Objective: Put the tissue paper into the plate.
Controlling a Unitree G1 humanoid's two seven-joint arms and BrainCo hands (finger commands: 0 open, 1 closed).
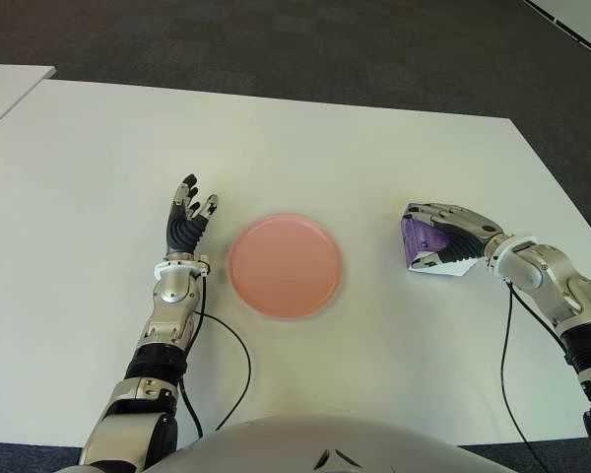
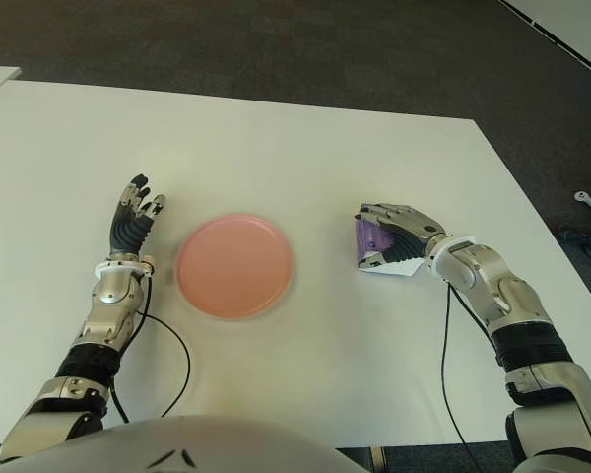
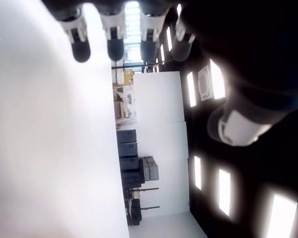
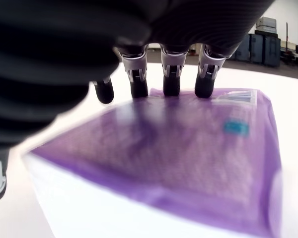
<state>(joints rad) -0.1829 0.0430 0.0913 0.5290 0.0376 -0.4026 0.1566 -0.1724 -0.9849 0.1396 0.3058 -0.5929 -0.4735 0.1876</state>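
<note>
The tissue pack (image 1: 420, 239) is a thick, box-shaped packet with a purple top and white sides, lying on the white table (image 1: 325, 148) to the right of the pink plate (image 1: 285, 264). My right hand (image 1: 445, 227) is laid over the pack from the right. In the right wrist view its fingers (image 4: 171, 74) arch across the purple top (image 4: 188, 158) with their tips at the far edge, and the thumb stays off to one side, not closed on the pack. My left hand (image 1: 187, 219) shows just left of the plate, fingers straight and spread, holding nothing.
The plate holds nothing and lies near the table's middle. Black cables (image 1: 238, 360) run along both arms over the near part of the table. A second white table (image 1: 5, 89) is at the far left. Dark carpet (image 1: 276, 39) lies beyond the far edge.
</note>
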